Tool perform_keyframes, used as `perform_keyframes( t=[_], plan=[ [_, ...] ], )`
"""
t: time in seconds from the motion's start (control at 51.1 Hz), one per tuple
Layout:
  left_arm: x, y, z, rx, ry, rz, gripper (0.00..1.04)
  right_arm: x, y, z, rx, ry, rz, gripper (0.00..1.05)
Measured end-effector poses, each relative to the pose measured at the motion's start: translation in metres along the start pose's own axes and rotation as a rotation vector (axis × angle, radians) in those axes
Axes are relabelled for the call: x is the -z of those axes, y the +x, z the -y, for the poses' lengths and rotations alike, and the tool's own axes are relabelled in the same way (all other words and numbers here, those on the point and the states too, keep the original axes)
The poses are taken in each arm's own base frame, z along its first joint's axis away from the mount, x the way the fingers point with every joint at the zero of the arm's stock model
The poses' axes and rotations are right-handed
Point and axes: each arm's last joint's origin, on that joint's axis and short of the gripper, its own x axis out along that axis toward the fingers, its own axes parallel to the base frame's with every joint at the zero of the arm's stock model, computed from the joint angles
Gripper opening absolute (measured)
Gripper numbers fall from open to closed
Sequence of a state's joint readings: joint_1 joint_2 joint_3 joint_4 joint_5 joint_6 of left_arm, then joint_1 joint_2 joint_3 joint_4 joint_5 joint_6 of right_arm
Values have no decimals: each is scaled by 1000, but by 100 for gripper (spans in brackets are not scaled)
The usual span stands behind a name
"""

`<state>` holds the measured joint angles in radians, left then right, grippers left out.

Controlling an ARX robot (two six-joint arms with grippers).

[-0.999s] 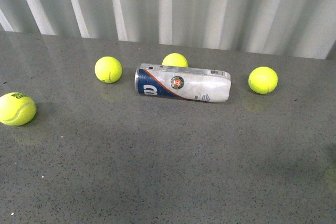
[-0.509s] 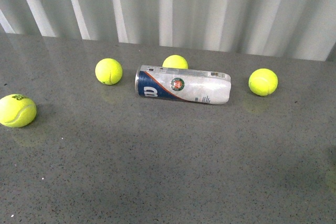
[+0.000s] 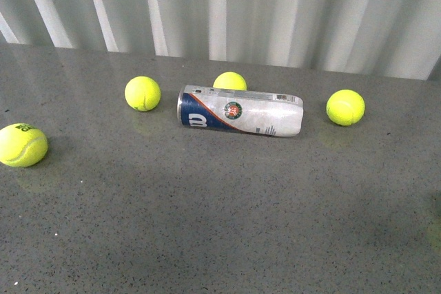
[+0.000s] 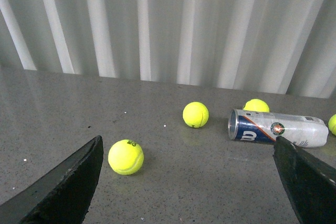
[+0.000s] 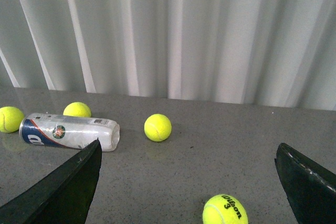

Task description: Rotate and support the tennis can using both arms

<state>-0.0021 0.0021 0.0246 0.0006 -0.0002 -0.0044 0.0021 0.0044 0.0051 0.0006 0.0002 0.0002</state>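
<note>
The tennis can (image 3: 240,111) lies on its side on the grey table, its silver rim and navy label end to the left, its clear end to the right. It also shows in the left wrist view (image 4: 277,128) and the right wrist view (image 5: 69,131). Neither arm shows in the front view. My left gripper (image 4: 191,179) is open and empty, well short of the can. My right gripper (image 5: 189,182) is open and empty, with the can off beyond one finger (image 5: 63,190).
Yellow tennis balls lie around the can: one to its left (image 3: 142,93), one behind it (image 3: 229,81), one to its right (image 3: 345,107), one at the far left (image 3: 23,144). Another ball (image 5: 224,210) shows low in the right wrist view. A corrugated white wall (image 3: 220,5) backs the table.
</note>
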Motion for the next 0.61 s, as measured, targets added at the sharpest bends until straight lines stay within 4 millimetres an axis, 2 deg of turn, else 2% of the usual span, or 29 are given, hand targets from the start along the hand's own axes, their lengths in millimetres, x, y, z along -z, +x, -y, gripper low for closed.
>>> perform_keyframes(
  t=[0.313,0.392,0.509,0.607],
  plan=[
    [0,0,0,-10,-5,-7,98,0,0,0,0,0,0,97],
    [4,3,-1,-90,-100,-145,98,0,0,0,0,0,0,97],
    [-1,21,-2,-58,-280,-259,98,0,0,0,0,0,1,97],
    [-21,47,-3,115,-352,-257,98,0,0,0,0,0,0,97]
  ],
)
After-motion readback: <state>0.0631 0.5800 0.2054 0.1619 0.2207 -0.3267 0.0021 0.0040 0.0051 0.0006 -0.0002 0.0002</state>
